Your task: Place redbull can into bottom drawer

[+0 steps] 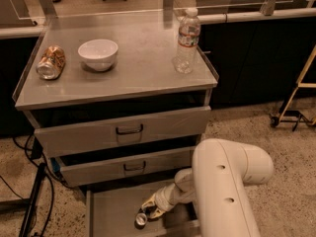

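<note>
The gripper [149, 210] was low inside the bottom drawer [111, 216], which stood pulled out toward the near side beneath the 2 other drawers. It reached in from the right at the end of a thick white arm [227, 181] that filled the near right part of the view. The redbull can [141, 219] was in that drawer, right at the tip of the gripper on its near left side, with its shiny silver top showing. Whether the gripper pinched the can or merely touched it could not be told.

Above it, the middle drawer [98, 171] and the top drawer [163, 127] each had 1 dark loop handle, and both were slightly ajar, with a dark gap above each front.

On the bench [138, 80] stood a white bowl [98, 54] left of centre. An orange-copper can [51, 62] lay on its side just left of the bowl. A clear water bottle [187, 41] with a white cap stood upright near the right edge, well apart from the bowl.

On the speckled floor, dark cables [29, 201] ran along the left of the drawers. A pale wheeled stand [296, 100] stood at the far right.
</note>
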You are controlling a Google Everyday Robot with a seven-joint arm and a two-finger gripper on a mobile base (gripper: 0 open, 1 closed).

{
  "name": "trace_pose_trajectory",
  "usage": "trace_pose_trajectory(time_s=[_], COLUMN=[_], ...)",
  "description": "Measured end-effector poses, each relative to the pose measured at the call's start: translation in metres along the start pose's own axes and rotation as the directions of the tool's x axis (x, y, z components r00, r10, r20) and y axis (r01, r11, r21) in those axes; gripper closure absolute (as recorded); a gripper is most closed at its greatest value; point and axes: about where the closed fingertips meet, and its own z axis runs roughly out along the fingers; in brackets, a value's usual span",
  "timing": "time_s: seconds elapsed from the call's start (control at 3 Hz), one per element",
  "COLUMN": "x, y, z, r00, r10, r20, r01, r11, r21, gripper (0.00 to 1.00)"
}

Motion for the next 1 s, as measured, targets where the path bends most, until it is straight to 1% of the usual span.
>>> trace_pose_trajectory(time_s=[0.33,0.67,1.0], x=[-0.018,-0.006,-0.01], y=[-0.009,0.004,0.001], z=[0.002,-0.015,-0.009], r00=[0.999,0.992,0.99], r10=[0.044,0.055,0.058], r20=[0.029,0.113,0.126], r01=[-0.043,-0.04,-0.043], r11=[0.9986,0.9912,0.9926], r21=[-0.031,-0.126,-0.113], gripper=[1.0,1.0,1.0])
